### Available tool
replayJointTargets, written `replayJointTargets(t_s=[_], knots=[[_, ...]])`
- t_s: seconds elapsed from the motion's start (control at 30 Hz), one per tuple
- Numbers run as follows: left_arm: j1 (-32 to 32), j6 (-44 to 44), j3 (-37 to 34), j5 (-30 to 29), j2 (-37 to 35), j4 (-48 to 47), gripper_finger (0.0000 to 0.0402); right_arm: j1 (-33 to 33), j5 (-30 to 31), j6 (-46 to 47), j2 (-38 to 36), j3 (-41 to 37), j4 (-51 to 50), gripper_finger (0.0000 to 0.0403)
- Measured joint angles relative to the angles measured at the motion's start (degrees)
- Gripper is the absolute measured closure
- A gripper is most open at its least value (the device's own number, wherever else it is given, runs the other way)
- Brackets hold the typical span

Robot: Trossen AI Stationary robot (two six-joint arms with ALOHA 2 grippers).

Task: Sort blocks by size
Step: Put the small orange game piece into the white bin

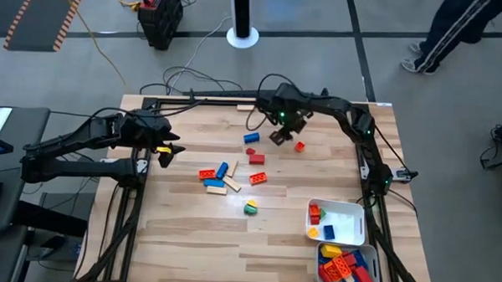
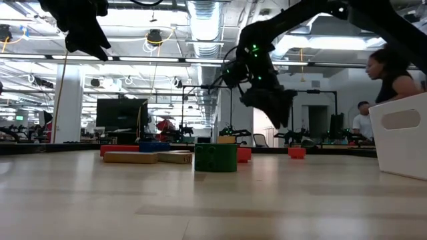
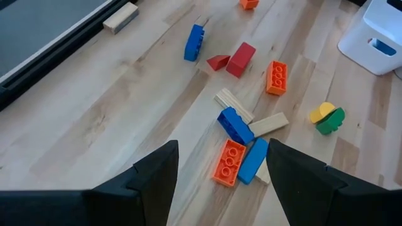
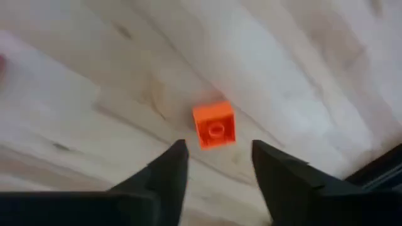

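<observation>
So the thing to watch is the small orange block [image 4: 214, 125] and how it sits relative to the right gripper [image 4: 215, 164]. In the right wrist view it lies on the bare table [image 1: 189, 239] just ahead of the fingertips, lined up with the gap between them, and the fingers are spread with nothing held. It's basically square, so no long axis to fuss over.

From above, that block [image 1: 300, 146] is at the far side of the table, just right of the right gripper [image 1: 279, 135], so the right arm is clearly the nearer one. The left gripper [image 1: 165, 152] hovers at the left edge, fingers apart and empty, well away from it. The two white trays [image 1: 355, 213] sit at the near right.
</observation>
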Motion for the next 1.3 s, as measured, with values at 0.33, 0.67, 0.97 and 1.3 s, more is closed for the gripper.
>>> replayJointTargets(t_s=[0.33,0.67,0.97,1.3], knots=[[0.00,-0.12,0.00,0.07,-0.08,0.02,0.0168,-1.09,-0.84,-2.37,0.00,-10.47,2.98,0.0065],[0.00,-0.36,0.00,0.07,-0.05,0.04,0.0168,-0.50,-1.41,-6.99,0.00,-12.39,9.80,0.0077],[0.02,-0.84,0.00,0.07,-0.06,0.04,0.0168,-0.72,-2.67,-6.94,0.64,-15.79,11.01,0.0126],[0.02,-0.82,0.00,0.04,-0.05,0.19,0.0168,0.70,-1.71,-6.98,0.40,-17.78,12.79,0.0243]])
